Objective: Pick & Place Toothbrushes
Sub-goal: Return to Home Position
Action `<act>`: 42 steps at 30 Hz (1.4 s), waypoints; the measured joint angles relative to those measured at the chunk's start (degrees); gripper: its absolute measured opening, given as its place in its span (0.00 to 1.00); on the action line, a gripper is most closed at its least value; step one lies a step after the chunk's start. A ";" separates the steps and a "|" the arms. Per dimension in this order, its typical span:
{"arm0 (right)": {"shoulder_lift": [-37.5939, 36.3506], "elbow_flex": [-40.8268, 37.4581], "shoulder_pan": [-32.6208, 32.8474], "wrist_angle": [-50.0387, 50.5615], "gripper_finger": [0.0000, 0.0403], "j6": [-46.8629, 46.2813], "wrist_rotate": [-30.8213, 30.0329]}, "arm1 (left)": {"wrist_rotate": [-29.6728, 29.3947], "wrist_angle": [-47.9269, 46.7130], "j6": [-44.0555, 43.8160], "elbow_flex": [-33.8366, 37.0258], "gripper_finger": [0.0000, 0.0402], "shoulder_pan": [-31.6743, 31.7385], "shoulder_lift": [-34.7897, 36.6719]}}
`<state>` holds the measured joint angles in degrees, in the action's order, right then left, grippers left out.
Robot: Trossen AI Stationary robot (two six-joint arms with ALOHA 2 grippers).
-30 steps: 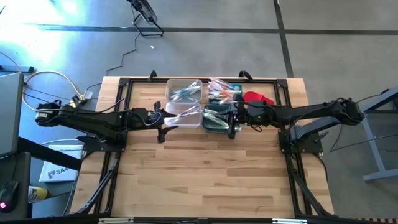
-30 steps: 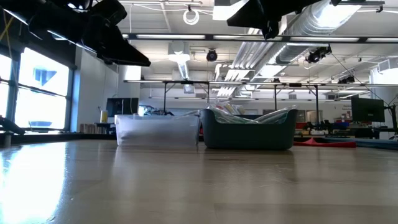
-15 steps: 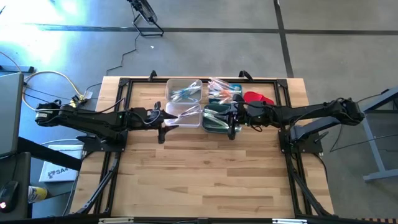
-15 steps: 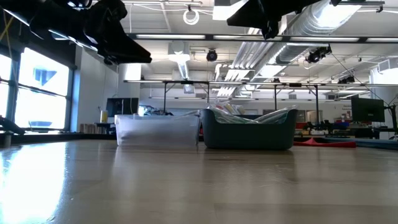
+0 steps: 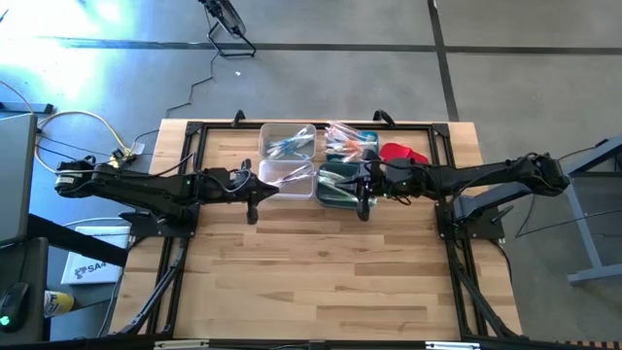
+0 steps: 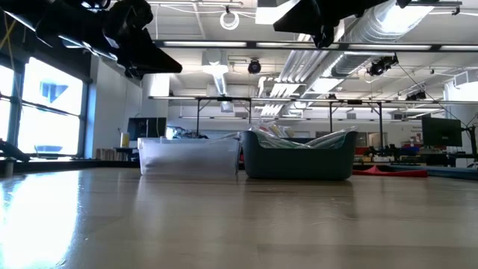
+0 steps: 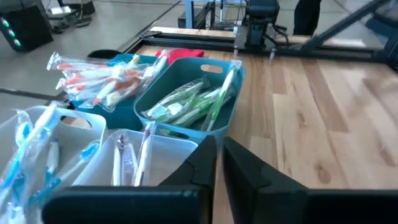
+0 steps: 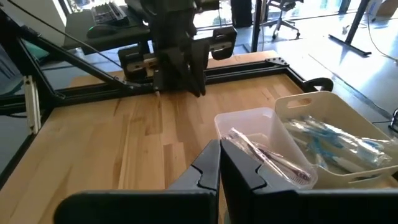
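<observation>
Two arms reach over the table (image 5: 311,272), one from each side. The left gripper (image 5: 259,191) hangs at eight o'clock of the bin block. Its fingers (image 7: 200,167) are closed to a thin slit and empty.

Four bins stand two by two at the table's twelve o'clock. The far white bin (image 5: 266,139) and near white bin (image 5: 309,189) are on the left, the blue bin (image 5: 373,135) and teal bin (image 5: 322,193) on the right. The toothbrushes (image 7: 186,102) lie in all four: blue-accented, pinkish, orange wrapped and green, in that order. One red cloth (image 5: 403,153) lies at three o'clock of the blue bin.

The right gripper (image 5: 360,192) hangs at the teal bin's three o'clock edge, fingers (image 8: 208,167) likewise nearly together and empty.

The low view shows only the two near bins side by side. The left wrist view shows all four bins and their colours. The right wrist view shows only the two white ones.
</observation>
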<state>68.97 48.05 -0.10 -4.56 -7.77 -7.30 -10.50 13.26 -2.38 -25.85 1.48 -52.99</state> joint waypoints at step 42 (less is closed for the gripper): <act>-3.17 0.00 0.00 1.38 0.01 3.23 -3.27 | -3.39 -26.98 11.15 0.54 0.00 0.04 35.11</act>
<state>65.80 48.06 -0.10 -3.18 -4.54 -10.57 -13.89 -13.72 8.77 -25.30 1.51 -17.88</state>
